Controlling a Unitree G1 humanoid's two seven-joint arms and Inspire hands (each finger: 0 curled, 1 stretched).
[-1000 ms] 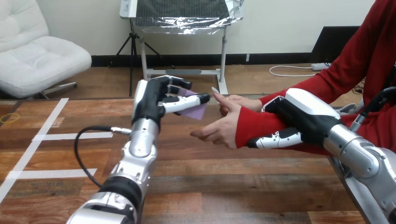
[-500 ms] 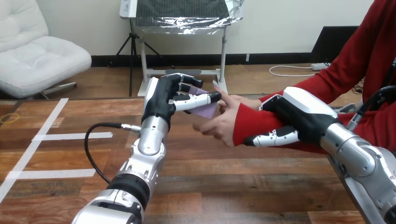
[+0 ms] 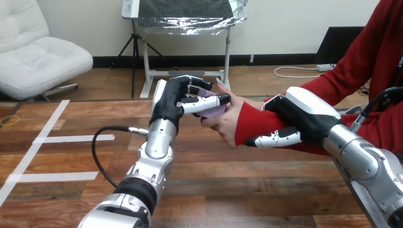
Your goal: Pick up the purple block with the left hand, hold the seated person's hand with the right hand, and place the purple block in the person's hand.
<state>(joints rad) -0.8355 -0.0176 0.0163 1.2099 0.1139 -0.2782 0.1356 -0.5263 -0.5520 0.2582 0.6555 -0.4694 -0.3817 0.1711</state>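
Wooden table (image 3: 237,185) spans the lower view, with white tape lines (image 3: 47,139) on its left part. Right arm enters from the lower right, silver forearm angled up and left. The right hand (image 3: 309,116) is clamped on the person's red-sleeved forearm just behind the cuff: white-shelled back lies over the top of the sleeve, the thumb (image 3: 273,139) reaches under the sleeve pointing left, and the fingers wrap over the far side, so the forearm sits inside the curl. Left arm rises from the bottom edge left of centre, forearm leaning up and slightly right. The left hand (image 3: 168,102) is raised above the table, back facing left, fingers (image 3: 195,88) and thumb directed right toward the person. It pinches the purple block (image 3: 215,113), with the fingers on the upper far side and the thumb laid across the near side. The person's hand (image 3: 228,124) sticks out of the red cuff at centre, above the table, palm turned toward the left hand, one fingertip showing just above the robot thumb tip. The purple block is held in the air between the left hand and the person's hand, clear of the table. It is a thin flat piece, crossed by the thumb, with broad parts showing above and below it. Its visible part runs roughly left to right, tilted a little down at the right, and its free right end points into the person's palm and touches it. Whether the person's fingers close on the block cannot be told. Both the left hand and the person's hand are on the block.
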